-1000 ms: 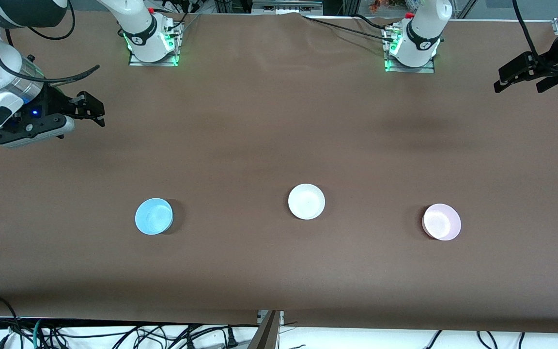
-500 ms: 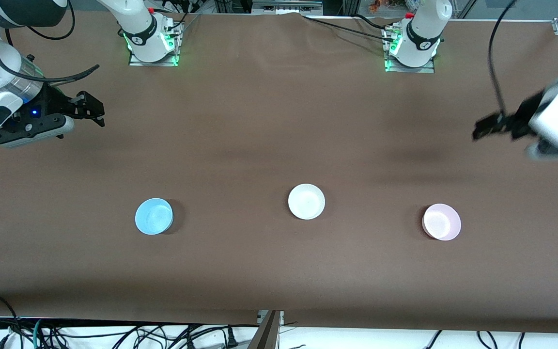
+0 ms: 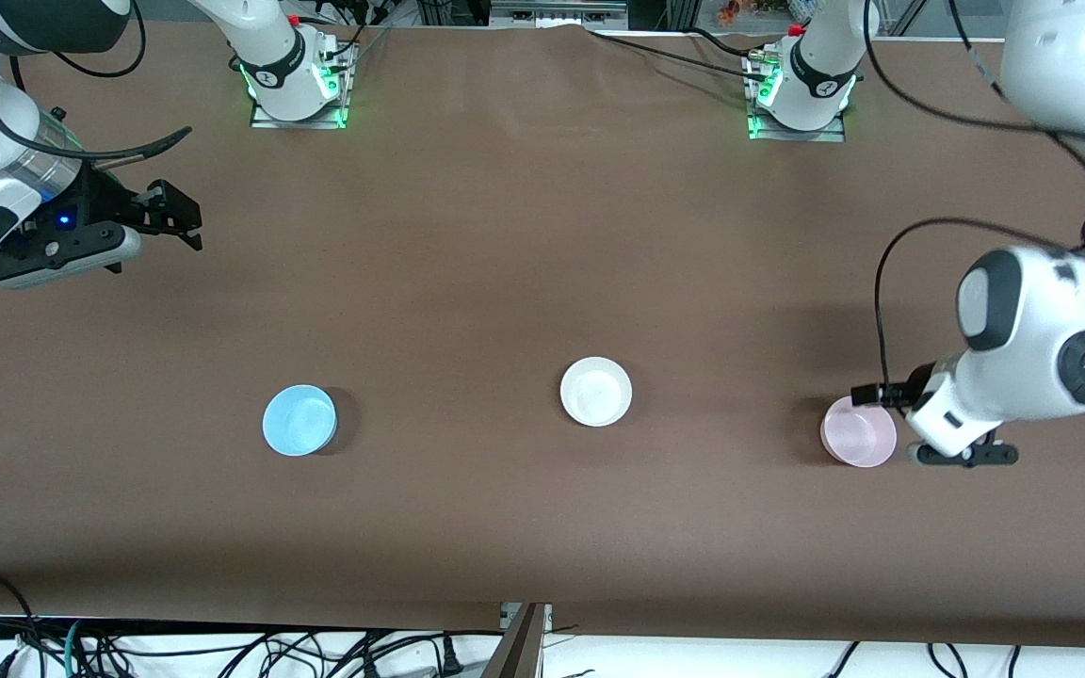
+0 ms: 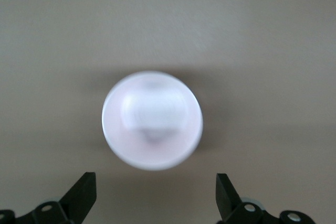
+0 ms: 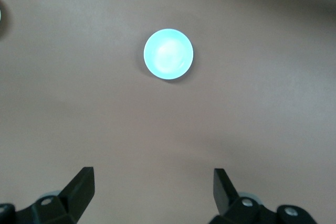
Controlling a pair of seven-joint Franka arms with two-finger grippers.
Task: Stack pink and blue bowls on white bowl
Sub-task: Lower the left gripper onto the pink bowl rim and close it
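Note:
The pink bowl (image 3: 858,431) sits on the brown table toward the left arm's end. The white bowl (image 3: 596,391) is in the middle. The blue bowl (image 3: 299,420) is toward the right arm's end. My left gripper (image 3: 962,454) hangs low over the table beside the pink bowl, apart from it. In the left wrist view the gripper (image 4: 156,182) is open and empty, with the pink bowl (image 4: 152,120) just ahead of its fingertips. My right gripper (image 3: 175,218) waits open and empty over bare table, farther from the front camera than the blue bowl. In the right wrist view the gripper (image 5: 152,177) is well short of the blue bowl (image 5: 168,54).
The two arm bases (image 3: 298,85) (image 3: 801,94) stand at the table's edge farthest from the front camera. Loose cables (image 3: 222,650) lie below the table's nearest edge. The brown cloth (image 3: 542,254) lies bare between the bowls and the bases.
My left arm has swung down from high at its end of the table to just beside the pink bowl. The right arm has barely moved. The bowls have not moved.

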